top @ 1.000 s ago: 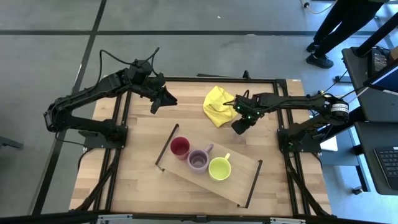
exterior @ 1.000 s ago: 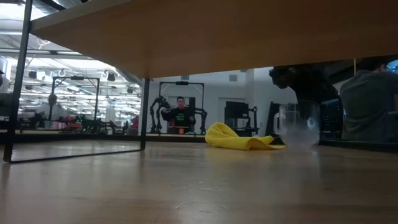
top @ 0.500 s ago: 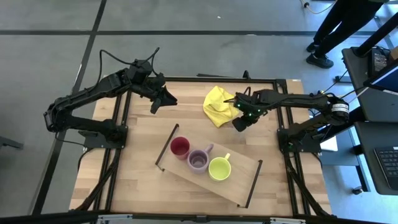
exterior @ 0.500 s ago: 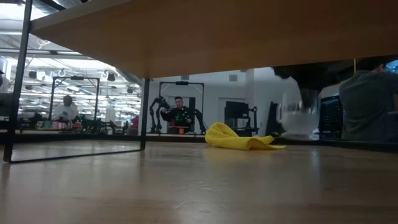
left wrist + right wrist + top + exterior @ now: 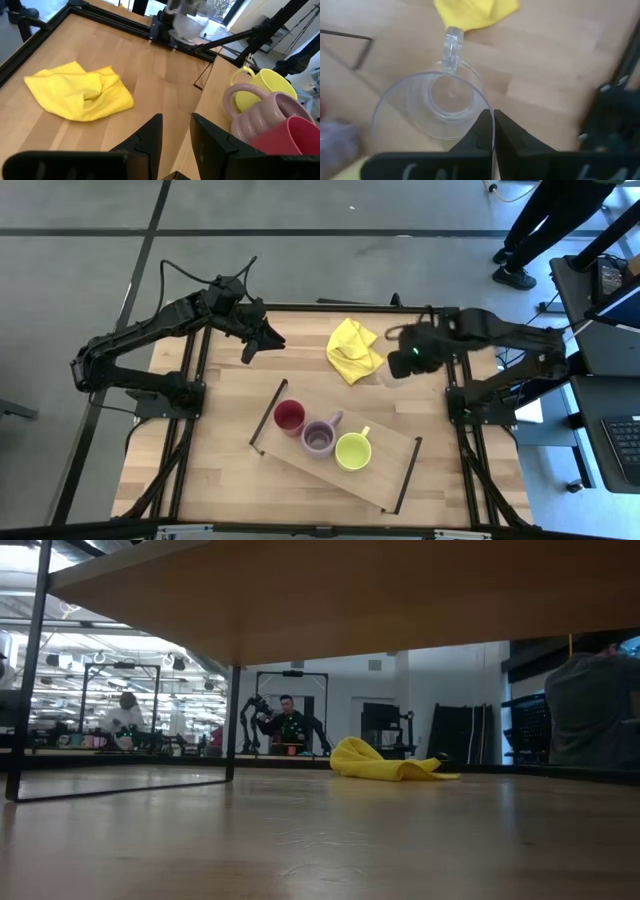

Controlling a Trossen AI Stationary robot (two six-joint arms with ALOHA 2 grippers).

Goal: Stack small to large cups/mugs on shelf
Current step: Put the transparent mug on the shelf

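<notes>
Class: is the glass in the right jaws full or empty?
Empty: the right wrist view looks straight through the glass to its bare bottom.

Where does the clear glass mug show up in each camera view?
High view: glass mug faint, just below the right hand, right of the yellow cloth.
Low view: not in it.
Left wrist view: blurred, top centre.
Right wrist view: centre, rim pinched.
Shared landmark: the yellow cloth.

three mugs (image 5: pixel 320 437) on shelf (image 5: pixel 385 463) | cloth (image 5: pixel 354 350) behind shelf
</notes>
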